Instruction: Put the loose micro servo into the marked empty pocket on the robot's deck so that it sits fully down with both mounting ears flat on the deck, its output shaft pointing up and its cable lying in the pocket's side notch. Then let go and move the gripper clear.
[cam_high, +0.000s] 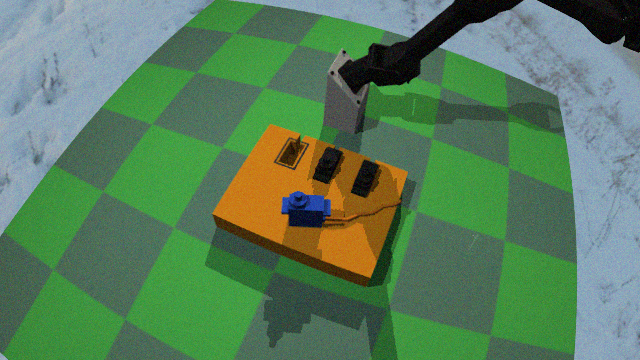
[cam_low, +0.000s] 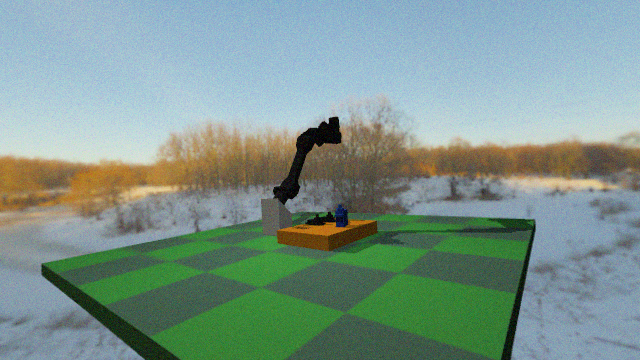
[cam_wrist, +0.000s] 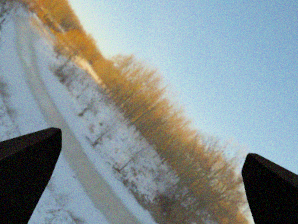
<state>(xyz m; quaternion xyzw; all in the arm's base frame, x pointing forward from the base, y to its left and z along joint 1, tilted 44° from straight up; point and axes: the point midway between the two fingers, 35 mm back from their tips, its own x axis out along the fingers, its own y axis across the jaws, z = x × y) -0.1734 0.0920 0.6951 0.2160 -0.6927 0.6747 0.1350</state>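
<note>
End effector (cam_low: 339, 123) (cam_wrist: 154, 152) raised, fingers apart

Blue servo (cam_high: 306, 209) (cam_low: 341, 216) stands on the orange deck (cam_high: 250, 200) (cam_low: 305, 239), away from its edges; open air surrounds the fingers.

Deck access: you have open air over the orange deck (cam_high: 250, 187) (cam_low: 304, 239), with the gripper (cam_low: 335, 130) (cam_wrist: 154, 152) high above it and its fingers wide apart. Pocket (cam_high: 289, 154) (cam_low: 302, 228): you can reach it from above; a thin upright piece (cam_high: 298, 142) stands at its rim. Two black servos (cam_high: 328, 164) (cam_high: 365, 178) crowd one side, the nearer across a narrow strip. The grey stand (cam_high: 345, 110) (cam_low: 272, 217) blocks you behind the deck. Bare deck separates the blue servo (cam_high: 306, 210) (cam_low: 341, 217) from the pocket; its cable (cam_high: 368, 212) crosses your path toward the deck's side edge.
</note>
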